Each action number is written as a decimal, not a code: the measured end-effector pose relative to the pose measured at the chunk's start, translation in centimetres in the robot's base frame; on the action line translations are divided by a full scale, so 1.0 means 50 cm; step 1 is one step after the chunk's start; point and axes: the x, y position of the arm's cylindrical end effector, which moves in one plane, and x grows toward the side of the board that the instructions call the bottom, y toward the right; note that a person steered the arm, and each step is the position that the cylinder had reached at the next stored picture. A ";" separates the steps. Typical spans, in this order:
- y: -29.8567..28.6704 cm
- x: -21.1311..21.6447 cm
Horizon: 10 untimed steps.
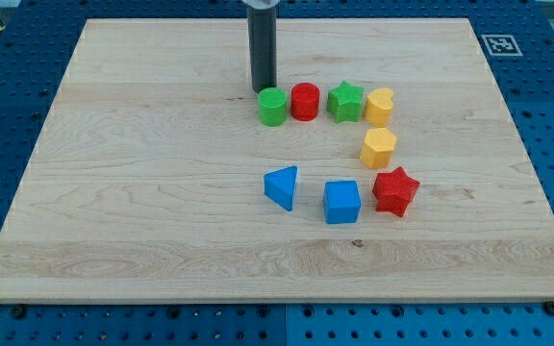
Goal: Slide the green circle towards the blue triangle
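Observation:
The green circle (273, 106) stands on the wooden board just above the view's middle, a narrow gap from a red circle (304, 101) on its right. The blue triangle (282, 185) lies below it, a short gap away and slightly to the right. My tip (263, 89) is at the lower end of the dark rod, right at the green circle's upper left edge, about touching it.
A green star (346, 101) and a yellow heart (380, 106) continue the row to the right. A yellow hexagon (378, 147) sits below them, a red star (395, 190) lower, and a blue cube (341, 202) right of the triangle.

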 end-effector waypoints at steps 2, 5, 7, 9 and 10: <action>0.051 0.053; 0.108 0.059; 0.060 0.107; 0.050 0.118; 0.030 0.117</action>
